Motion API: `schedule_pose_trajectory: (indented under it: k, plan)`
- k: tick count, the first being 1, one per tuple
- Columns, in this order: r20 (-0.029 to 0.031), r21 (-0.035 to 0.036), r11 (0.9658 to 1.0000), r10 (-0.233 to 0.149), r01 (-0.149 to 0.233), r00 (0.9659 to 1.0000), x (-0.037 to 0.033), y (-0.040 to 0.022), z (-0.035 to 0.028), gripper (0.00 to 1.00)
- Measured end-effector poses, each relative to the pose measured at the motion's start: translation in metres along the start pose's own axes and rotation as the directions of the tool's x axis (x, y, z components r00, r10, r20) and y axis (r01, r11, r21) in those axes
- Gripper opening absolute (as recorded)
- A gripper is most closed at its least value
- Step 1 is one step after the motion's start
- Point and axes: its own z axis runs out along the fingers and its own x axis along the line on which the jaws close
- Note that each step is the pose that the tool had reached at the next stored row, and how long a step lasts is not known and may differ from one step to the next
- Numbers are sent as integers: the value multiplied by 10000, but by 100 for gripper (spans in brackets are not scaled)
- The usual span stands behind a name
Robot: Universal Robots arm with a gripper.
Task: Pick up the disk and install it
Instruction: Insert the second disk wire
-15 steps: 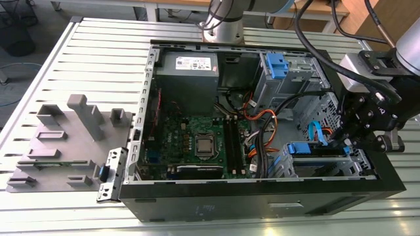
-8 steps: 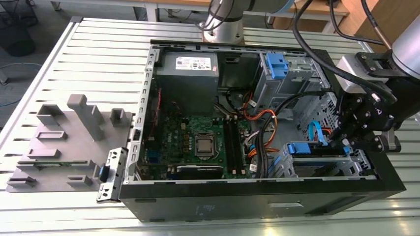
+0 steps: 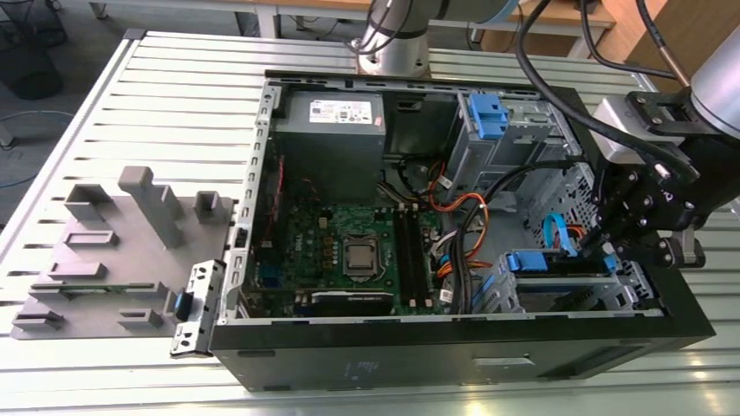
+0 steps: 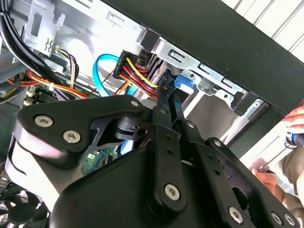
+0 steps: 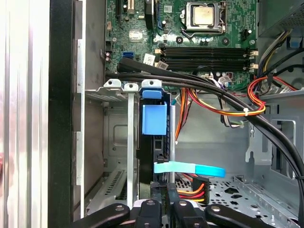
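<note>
In the exterior view, the open black metal computer case [image 3: 463, 364] lies on the slatted white table [image 3: 151, 104], with the large grey power-supply box [image 3: 329, 130] at its far end. My tool [image 3: 613, 244] is down in the silver sheet-metal drive cage [image 3: 567, 295] at the corner towards the exterior view's right. It is just beside the disk [image 3: 535, 260], a flat hard drive framed by a blue plastic carrier, which sits in that cage.

In the second wrist view, the tool [image 4: 167, 88] is nearly shut. Its black fingers [image 4: 159, 123] run side by side and stay slightly apart at the tips, right against the disk [image 4: 183, 84] at its blue end. I cannot tell whether a thin lip of the carrier is pinched there.

In the first wrist view, the disk [image 5: 154, 118] shows by its blue carrier end, seated between the cage's silver rails. A flat light-blue data cable [image 5: 190, 169] crosses just beside it, and the tool [image 5: 159, 190] reaches in towards it.

I judge the disk stiff, dense for its size, smooth on its metal faces, and easily hurt by knocks. The carrier's plastic probably flexes, so I would hold it across the rigid metal body, not by the blue tabs.
</note>
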Motion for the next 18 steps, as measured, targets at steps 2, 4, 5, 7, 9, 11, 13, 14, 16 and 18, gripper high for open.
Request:
schedule_pose_trajectory:
  k: [2, 4, 5, 7, 9, 11, 13, 14, 16, 18]
  plan:
    - [2, 0, 10000, 0, 0, 10000, -1, 0, 1, 16]
    - [2, 0, 10000, 0, 0, 10000, -1, 0, 1, 16]
    - [4, 0, 10000, 0, 0, 10000, -2, 0, -6, 16]
    - [3, 0, 10000, 0, 0, 10000, -1, 0, -26, 16]
    - [5, 0, 10000, 0, 0, 10000, -1, 0, -27, 16]
    - [4, 0, 10000, 0, 0, 10000, -1, 0, -28, 16]
    - [2, 0, 10000, 0, 0, 10000, -1, 5, -29, 16]
    - [2, 0, 10000, 0, 0, 10000, -1, 12, -29, 16]
    - [3, 1, 10000, 1, -1, 10000, -1, 31, -28, 16]
    - [3, 1, 10000, 0, 0, 10000, -1, 43, -28, 16]
